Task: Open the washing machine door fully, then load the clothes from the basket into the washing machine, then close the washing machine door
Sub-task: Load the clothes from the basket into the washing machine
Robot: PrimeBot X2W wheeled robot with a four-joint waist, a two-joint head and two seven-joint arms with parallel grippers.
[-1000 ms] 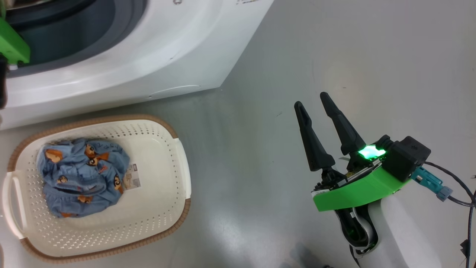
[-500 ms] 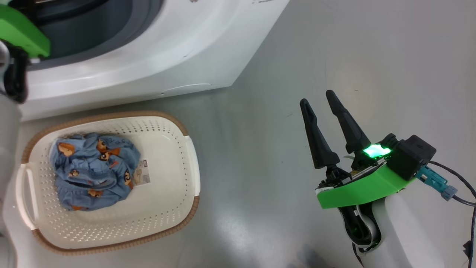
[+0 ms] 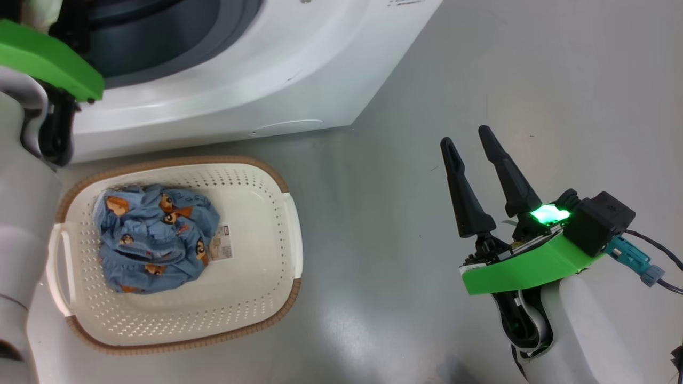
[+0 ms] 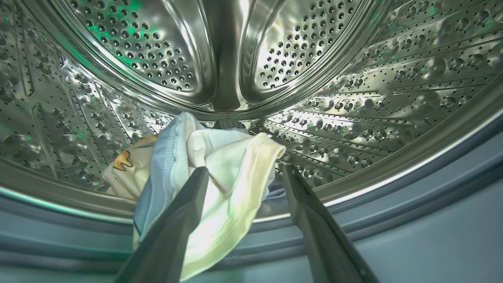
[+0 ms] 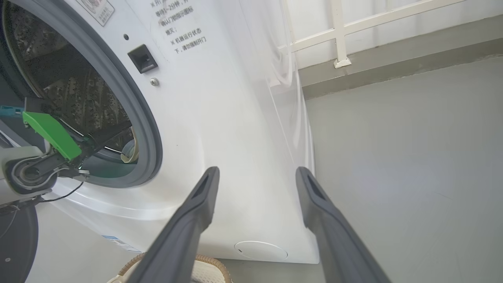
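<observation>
Lower left, the perforated cream basket (image 3: pixel 251 298) holds a crumpled blue printed garment (image 3: pixel 155 240). Inside the washing machine (image 3: pixel 256 69), over its shiny dimpled steel drum (image 4: pixel 353 98), the left gripper (image 4: pixel 244 168) spreads wide, a soft cream garment (image 4: pixel 232 157) draped loosely against one finger. Far right, the right gripper (image 3: pixel 465 135) gapes empty.

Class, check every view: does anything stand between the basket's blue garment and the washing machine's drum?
Yes. The left arm reaches into the washing machine's mouth, and by the left gripper's open jaws a cream garment hangs over the drum's lip. Above the blue garment the basket is open.
</observation>
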